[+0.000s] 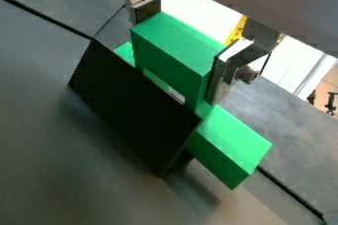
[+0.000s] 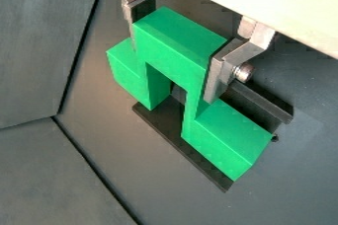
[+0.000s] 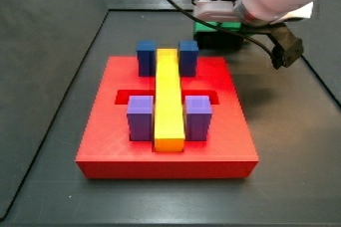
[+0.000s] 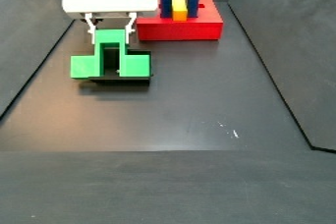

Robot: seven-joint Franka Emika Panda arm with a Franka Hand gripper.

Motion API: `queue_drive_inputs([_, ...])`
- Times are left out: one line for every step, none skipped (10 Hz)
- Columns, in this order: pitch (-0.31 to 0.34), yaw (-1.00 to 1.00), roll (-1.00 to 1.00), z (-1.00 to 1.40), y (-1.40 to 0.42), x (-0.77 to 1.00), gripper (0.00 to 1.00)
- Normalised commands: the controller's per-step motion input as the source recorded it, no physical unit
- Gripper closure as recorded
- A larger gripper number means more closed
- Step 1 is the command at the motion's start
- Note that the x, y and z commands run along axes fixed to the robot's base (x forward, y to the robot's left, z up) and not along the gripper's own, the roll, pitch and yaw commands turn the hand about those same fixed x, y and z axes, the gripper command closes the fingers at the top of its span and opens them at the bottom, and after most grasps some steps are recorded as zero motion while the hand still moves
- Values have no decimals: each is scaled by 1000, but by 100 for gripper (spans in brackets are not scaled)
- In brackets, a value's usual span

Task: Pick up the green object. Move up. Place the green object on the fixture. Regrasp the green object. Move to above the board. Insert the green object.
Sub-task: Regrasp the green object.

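You are looking at the large flat red rectangular board point(image 3: 167, 141) carrying its smooth yellow bar point(image 3: 167, 92) among blue and purple blocks. Beyond its far edge, the bright green plastic crossbar piece point(image 4: 110, 62) is sitting on the small black fixture point(image 1: 126, 106). The gripper point(image 2: 185, 41) is clamping its raised cube between silver fingers point(image 2: 227, 69).

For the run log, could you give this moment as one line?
end effector: closed on green object | green object: on fixture | board: apart
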Motion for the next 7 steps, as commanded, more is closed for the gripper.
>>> queue_drive_inputs([0,0,0,0,0,0,100])
queue_drive_inputs([0,0,0,0,0,0,100])
queue_drive_inputs([0,0,0,0,0,0,100])
queue_drive_inputs([0,0,0,0,0,0,100])
queue_drive_inputs([0,0,0,0,0,0,100])
queue_drive_inputs([0,0,0,0,0,0,100])
queue_drive_inputs([0,0,0,0,0,0,100])
